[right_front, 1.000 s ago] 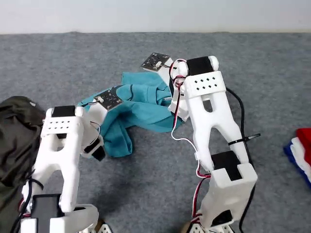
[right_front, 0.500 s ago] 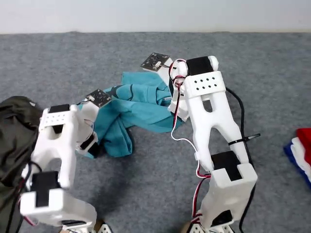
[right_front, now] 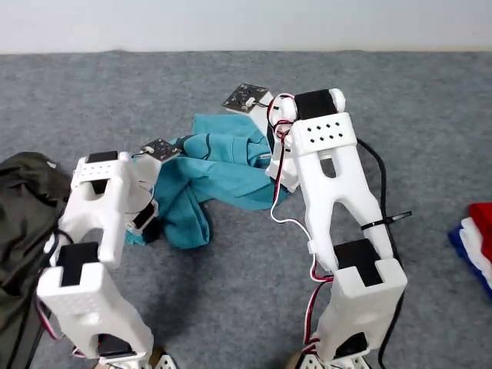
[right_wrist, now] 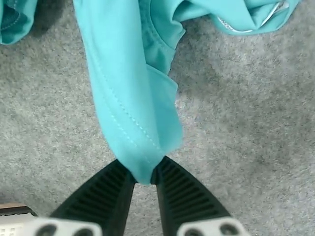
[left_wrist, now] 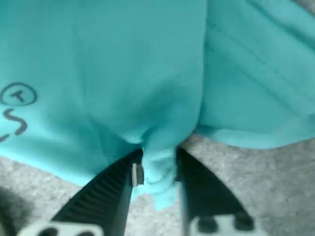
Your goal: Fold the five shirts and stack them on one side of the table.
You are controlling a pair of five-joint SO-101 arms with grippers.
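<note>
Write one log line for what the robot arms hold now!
left gripper: closing on teal shirt | right gripper: shut on teal shirt

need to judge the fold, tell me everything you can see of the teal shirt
The teal shirt is soft, knit-looking fabric, crumpled and unfolded, lying mid-table on the grey table. Stitched hems show, and dark print on one panel. The left tool is closing on a bunched fold; the right tool is shut on a hemmed edge.
</note>
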